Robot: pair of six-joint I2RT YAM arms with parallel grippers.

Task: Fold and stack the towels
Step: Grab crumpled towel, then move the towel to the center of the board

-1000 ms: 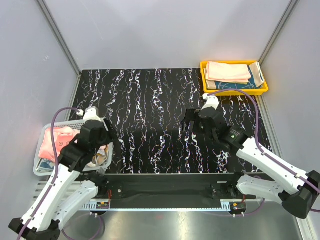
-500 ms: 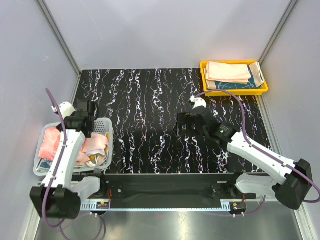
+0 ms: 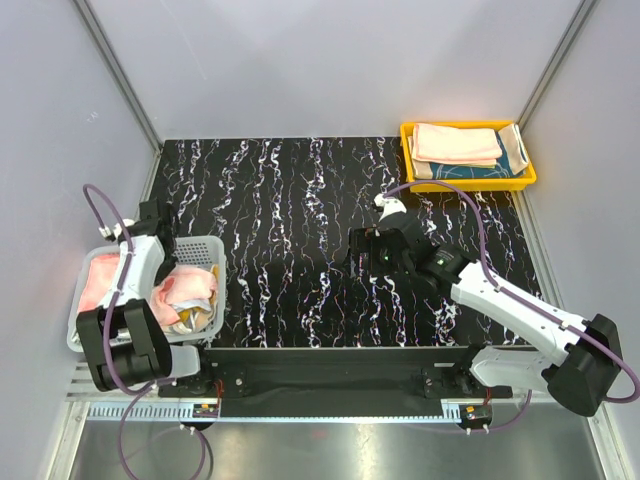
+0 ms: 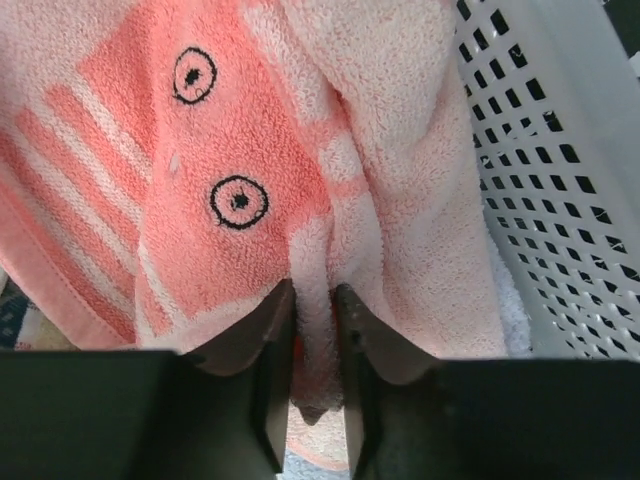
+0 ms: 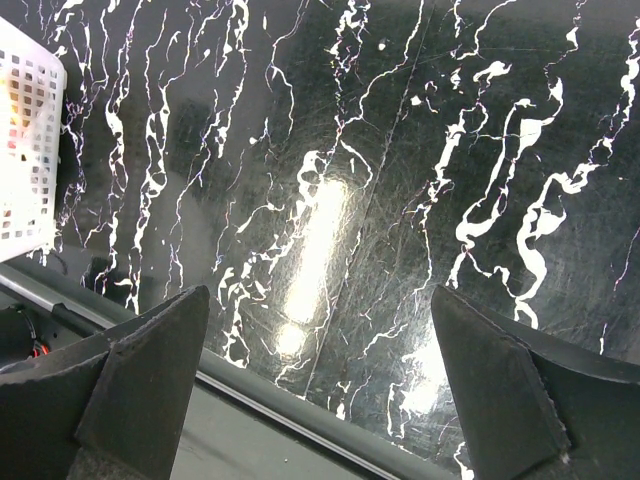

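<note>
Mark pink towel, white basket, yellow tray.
pink towel [image 4: 240,200]: left wrist view, ringed dot print.
white basket [image 4: 560,200]: left wrist view, perforated wall.
yellow tray [image 3: 470,184]: top external view, front rim.

The basket [image 3: 200,243] sits at the near left edge of the tabletop [image 3: 290,200], with loose towels [image 3: 190,290] in it. The left gripper [image 4: 313,292] is inside the basket, its jaws pinched on a fold of one towel [image 4: 330,190] just beside the basket's wall. The tray [image 3: 468,183] stands in the far right corner, with folded towels [image 3: 457,143] stacked in it. The right gripper [image 5: 318,292] hangs over bare tabletop between basket and tray, jaws wide apart.
</note>
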